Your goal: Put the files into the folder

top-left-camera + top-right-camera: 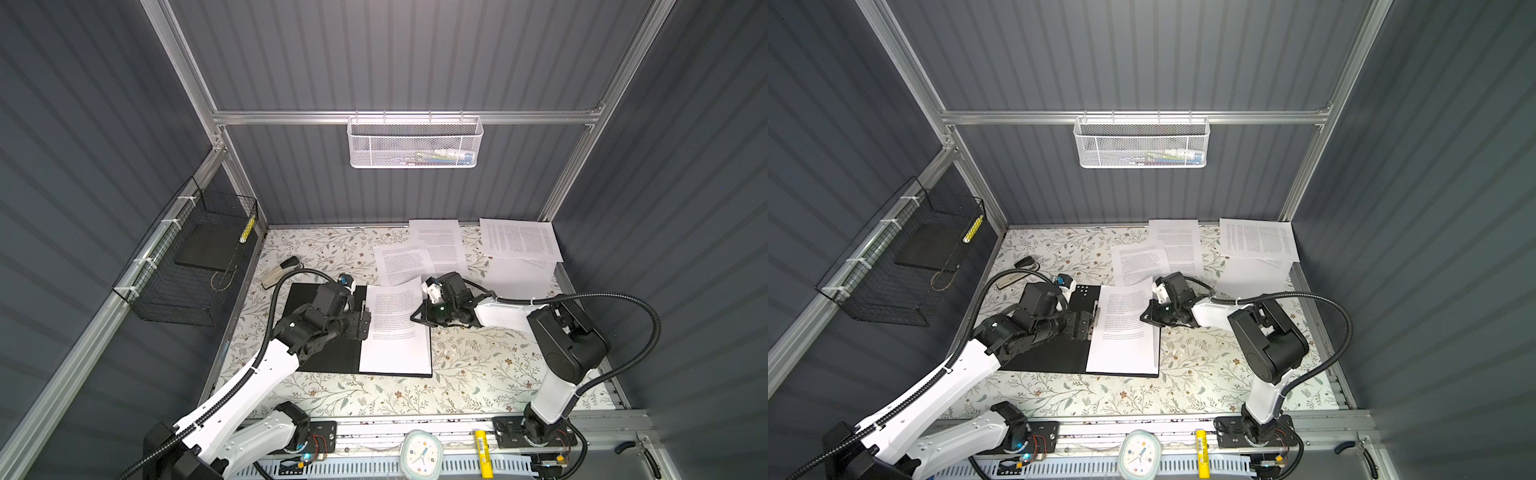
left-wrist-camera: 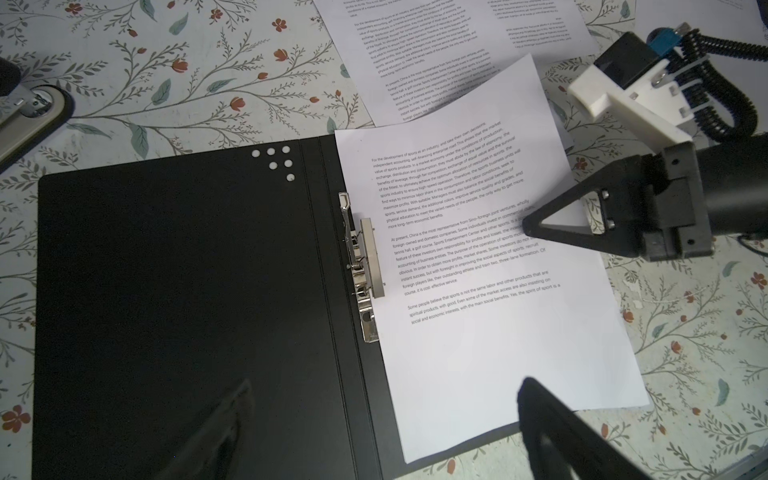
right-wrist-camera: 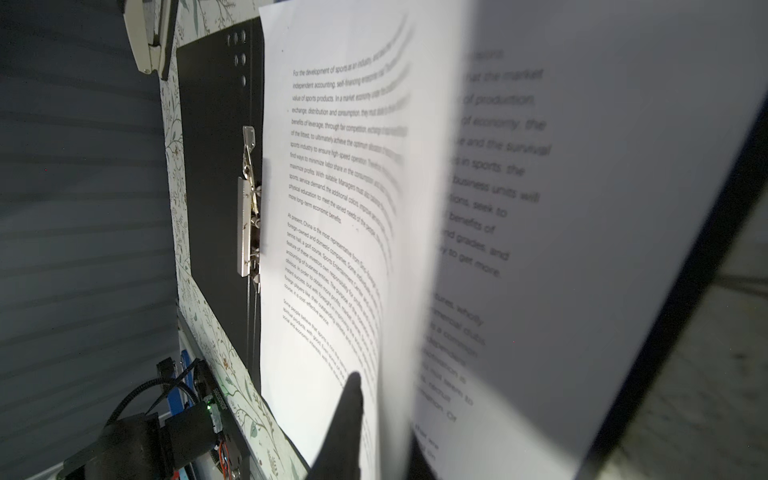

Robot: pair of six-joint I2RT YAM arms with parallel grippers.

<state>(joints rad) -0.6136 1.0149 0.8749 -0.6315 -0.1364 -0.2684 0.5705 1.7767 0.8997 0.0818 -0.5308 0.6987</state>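
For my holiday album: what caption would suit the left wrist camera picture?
A printed sheet lies on the open black folder beside its metal clip, the right pincer at the sheet's edge.

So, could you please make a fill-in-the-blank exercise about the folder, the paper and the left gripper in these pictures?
1. The flat black folder lies ____ on the floral tablecloth.
2. In both top views, the white printed paper sheet lies on the folder's ____ half.
3. The left gripper, jaws wide apart, hovers close to the folder's metal ____.
Missing words: open; right; clip.
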